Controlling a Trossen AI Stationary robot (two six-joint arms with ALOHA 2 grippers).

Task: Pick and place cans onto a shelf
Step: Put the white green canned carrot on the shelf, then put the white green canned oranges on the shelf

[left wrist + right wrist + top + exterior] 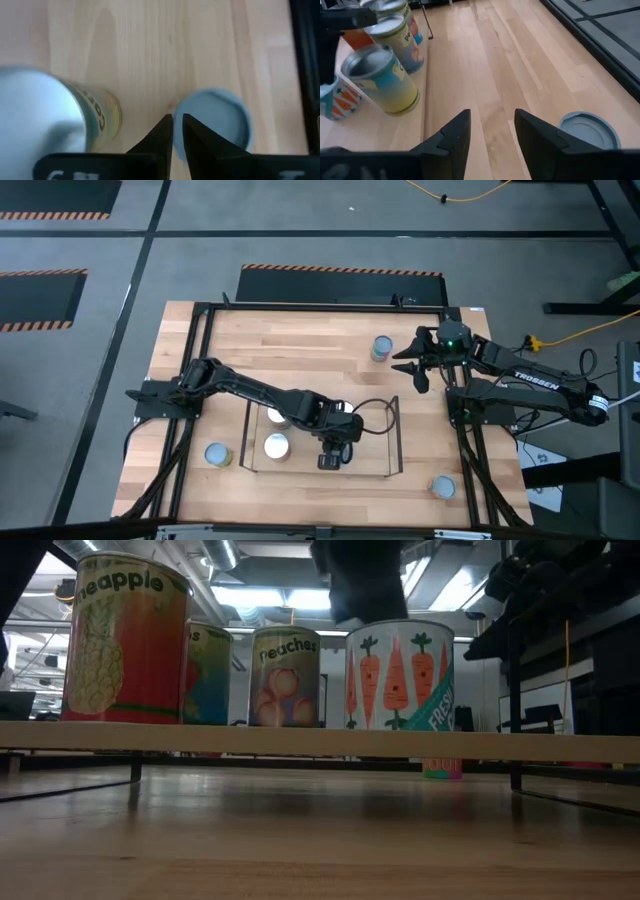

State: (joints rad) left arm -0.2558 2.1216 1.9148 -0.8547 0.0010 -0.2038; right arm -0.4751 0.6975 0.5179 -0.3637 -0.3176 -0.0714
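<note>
The low light-wood shelf with black wire ends (300, 740) carries four small labelled tin cans (398, 675). Three seem left beside it. Above the shelf, the left gripper (177, 131) is nearly closed and apparently empty; the right gripper (491, 131) stands open, empty.

The shelf (320, 741) is pale wood with thin black wire ends. On it, the pineapple can (124, 640) shows a yellow pineapple on red-orange with green lettering. Beside it the peaches can (285, 677) bears orange-pink fruit on a dull green-brown label. The carrot can (400, 675) is white, patterned with orange carrots, green tops and a teal corner band. Beyond the shelf, the surface (300, 345) is light striped wood in a black frame, and a can (381, 347) there has a pale blue-grey top. The left claw (177, 131) is black.
</note>
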